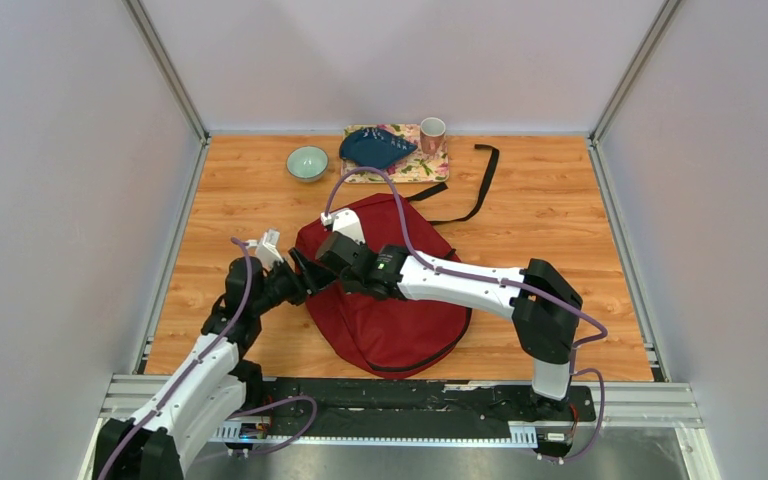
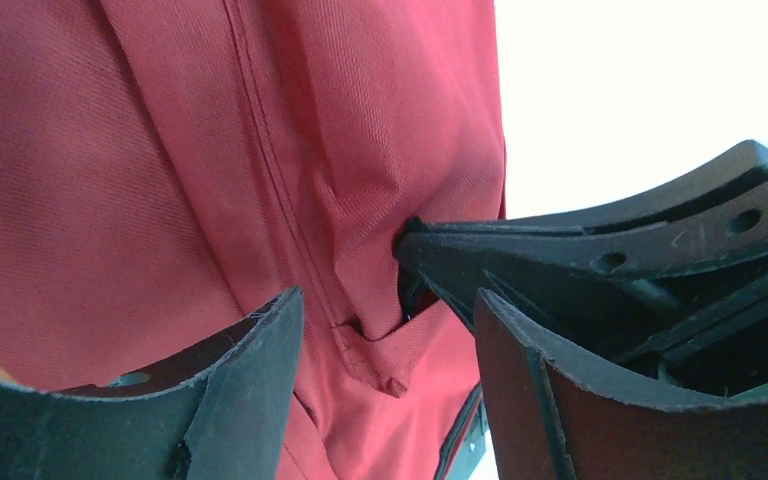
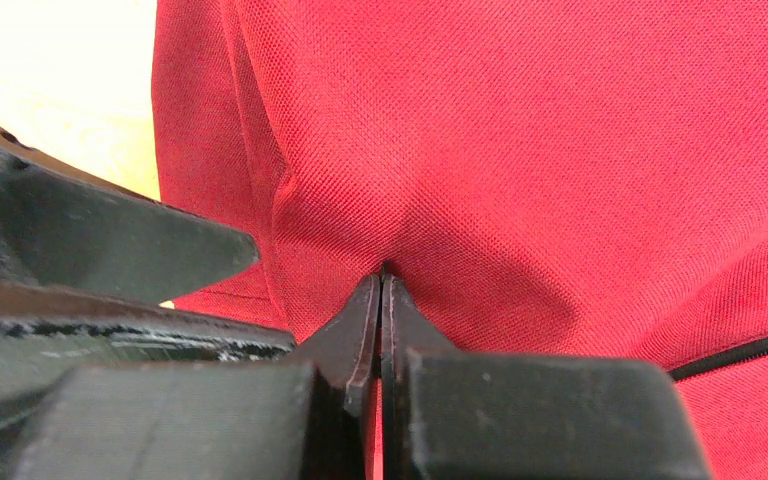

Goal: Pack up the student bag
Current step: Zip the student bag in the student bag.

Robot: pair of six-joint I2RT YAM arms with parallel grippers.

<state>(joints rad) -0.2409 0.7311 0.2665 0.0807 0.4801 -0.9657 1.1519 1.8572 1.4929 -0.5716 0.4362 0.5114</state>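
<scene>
The student bag (image 1: pixel 400 322) is a dark red backpack lying flat in the middle of the table, its black strap (image 1: pixel 480 185) trailing toward the back. My right gripper (image 1: pixel 322 258) is shut on a pinch of red fabric at the bag's left edge, seen close in the right wrist view (image 3: pixel 381 282). My left gripper (image 1: pixel 302 280) is open right beside it, its fingers (image 2: pixel 250 370) on either side of a fold of the bag's fabric (image 2: pixel 110 150) near a seam. The right gripper's fingers (image 2: pixel 560 250) show in the left wrist view.
At the back stands a floral tray (image 1: pixel 428 165) with a blue pouch-like item (image 1: pixel 375 148) and a pink cup (image 1: pixel 432 132). A pale green bowl (image 1: pixel 307 162) sits to its left. Grey walls enclose the table on three sides.
</scene>
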